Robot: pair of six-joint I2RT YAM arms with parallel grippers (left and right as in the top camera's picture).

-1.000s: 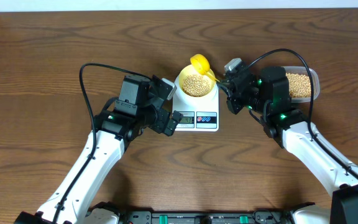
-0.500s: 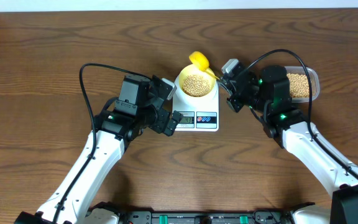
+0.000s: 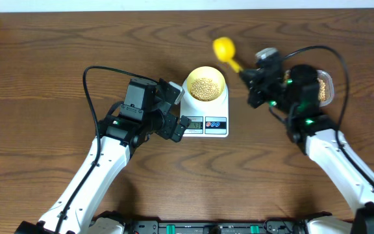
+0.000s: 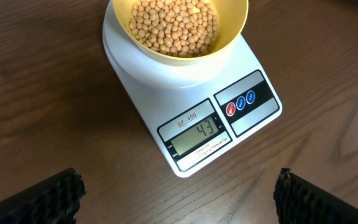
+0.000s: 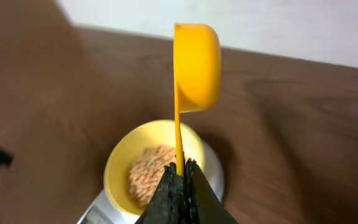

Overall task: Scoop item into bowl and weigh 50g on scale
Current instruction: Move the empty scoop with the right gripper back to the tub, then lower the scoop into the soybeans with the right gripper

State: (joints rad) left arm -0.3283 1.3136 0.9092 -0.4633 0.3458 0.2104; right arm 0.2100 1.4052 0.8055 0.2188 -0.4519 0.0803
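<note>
scoop (image 3: 224, 47) now clear of bowl (image 3: 221, 74) rim

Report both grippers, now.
Left gripper: open, holding nothing.
Right gripper: closed on the handle of the yellow scoop.

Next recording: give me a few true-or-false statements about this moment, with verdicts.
1. The bowl sits on the scale. True.
2. The display reads 50. False: it reads 43.
3. The right gripper is shut on the scoop. True.
4. The left gripper grips the bowl. False: it is open and holds nothing.
5. The bowl is empty. False: it holds beans.
</note>
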